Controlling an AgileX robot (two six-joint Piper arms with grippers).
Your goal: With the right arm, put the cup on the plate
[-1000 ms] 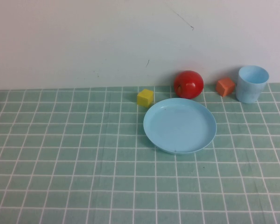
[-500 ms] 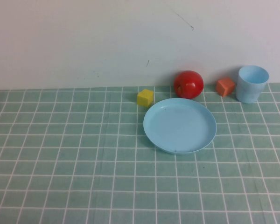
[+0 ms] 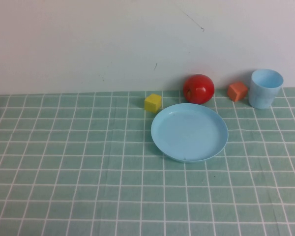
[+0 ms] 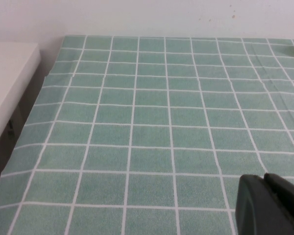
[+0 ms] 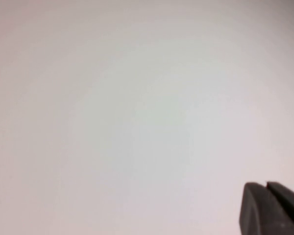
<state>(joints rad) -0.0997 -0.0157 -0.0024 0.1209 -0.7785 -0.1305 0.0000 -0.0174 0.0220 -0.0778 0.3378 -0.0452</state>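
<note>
The light blue cup stands upright at the back right of the table, by the wall. The wide light blue plate lies near the middle, left of and nearer than the cup. Neither arm shows in the high view. My left gripper is shut and empty over bare green checked cloth in the left wrist view. My right gripper is shut and empty, and the right wrist view holds only a blank pale surface. Cup and plate are out of both wrist views.
A red ball-like fruit sits behind the plate. An orange cube lies just left of the cup. A yellow cube lies left of the plate. A white ledge borders the cloth's edge in the left wrist view.
</note>
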